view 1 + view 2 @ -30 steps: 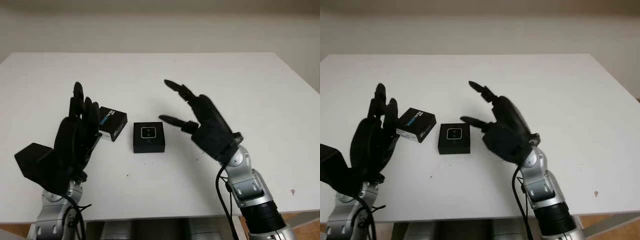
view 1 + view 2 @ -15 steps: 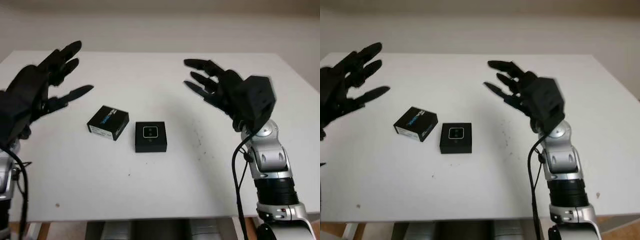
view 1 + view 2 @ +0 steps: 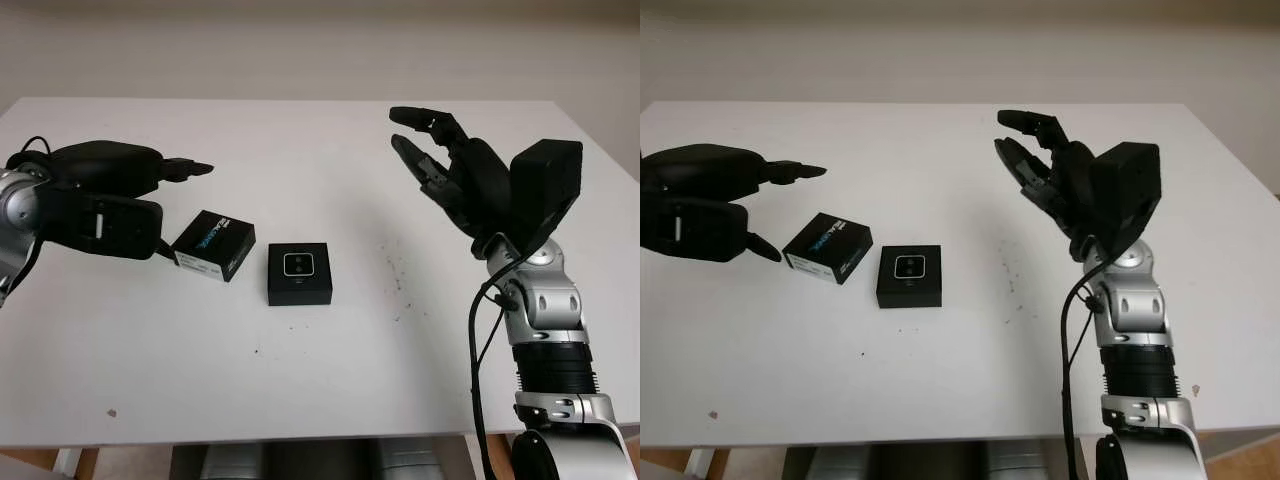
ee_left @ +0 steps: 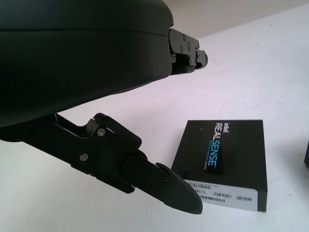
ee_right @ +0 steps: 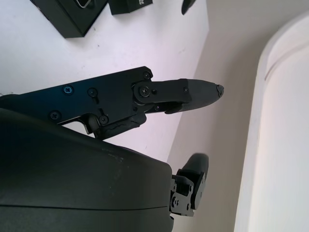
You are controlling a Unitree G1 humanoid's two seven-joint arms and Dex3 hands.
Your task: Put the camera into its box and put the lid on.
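A small black box (image 3: 300, 288) sits on the white table (image 3: 330, 380) left of centre, with the silver-faced camera (image 3: 300, 264) set in its middle. Its black lid (image 3: 215, 245), printed "RealSense", lies flat just left of the box, apart from it. My left hand (image 3: 172, 205) is open, hovering just left of the lid with fingers pointing over it; the left wrist view shows one finger (image 4: 145, 176) close to the lid (image 4: 222, 164). My right hand (image 3: 420, 150) is open and raised well to the right of the box, holding nothing.
A corner of the box (image 5: 72, 17) shows far off in the right wrist view. Faint dark specks mark the table to the right of the box. Bare tabletop stretches on all sides, and a pale wall stands behind the far edge.
Both hands left the box area and swung outward. The left hand then came down palm-side toward the lid; the right stayed raised at the right. Box and lid have not moved.
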